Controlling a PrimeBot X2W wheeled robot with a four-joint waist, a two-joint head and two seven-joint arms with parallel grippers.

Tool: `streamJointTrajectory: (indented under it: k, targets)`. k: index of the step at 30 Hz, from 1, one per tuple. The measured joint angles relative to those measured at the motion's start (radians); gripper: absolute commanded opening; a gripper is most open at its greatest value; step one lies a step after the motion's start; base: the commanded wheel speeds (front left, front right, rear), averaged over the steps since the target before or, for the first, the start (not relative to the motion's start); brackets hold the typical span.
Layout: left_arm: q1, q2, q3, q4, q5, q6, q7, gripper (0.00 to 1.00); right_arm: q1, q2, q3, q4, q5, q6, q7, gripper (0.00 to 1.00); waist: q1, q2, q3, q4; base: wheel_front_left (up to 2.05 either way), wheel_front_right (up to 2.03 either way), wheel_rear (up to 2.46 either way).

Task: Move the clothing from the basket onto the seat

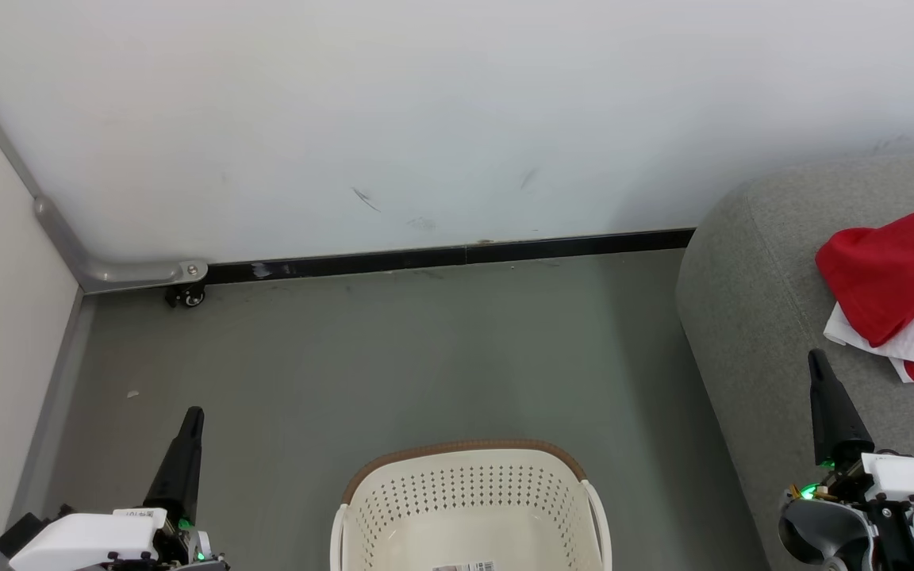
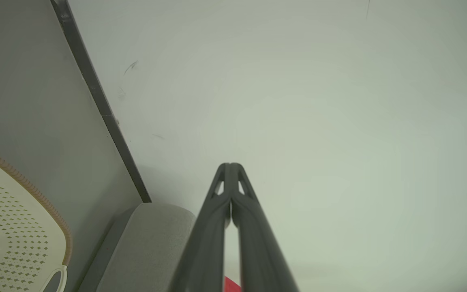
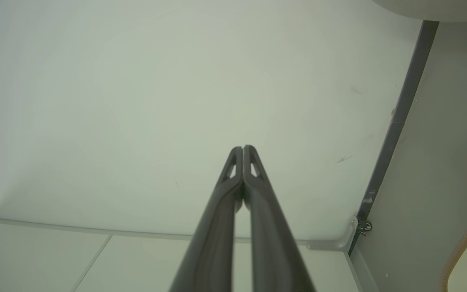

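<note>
Red white-trimmed clothing (image 1: 889, 266) was heaped on the grey woven seat (image 1: 750, 317); the cream perforated plastic basket (image 1: 469, 496), partly cropped, seemed emptied. The left hand (image 1: 193, 415) and right hand (image 1: 816, 358) were shut, empty; a basket check was judged next.

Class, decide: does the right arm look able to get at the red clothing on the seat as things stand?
Probably yes. The right gripper, shut, points over the seat close to the clothing, with nothing standing between them; it must open first.
</note>
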Motion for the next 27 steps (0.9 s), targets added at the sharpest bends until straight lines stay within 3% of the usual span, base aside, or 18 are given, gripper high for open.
streamJointTrajectory:
  k: [27]
  targets:
    - [0.000, 0.000, 0.000, -0.003, 0.000, 0.000, 0.000, 0.00, 0.000, 0.000, 0.001, -0.001, 0.000, 0.000, 0.000, 0.00, 0.0000, 0.0000, 0.000, 0.000, 0.00, 0.00, 0.00]
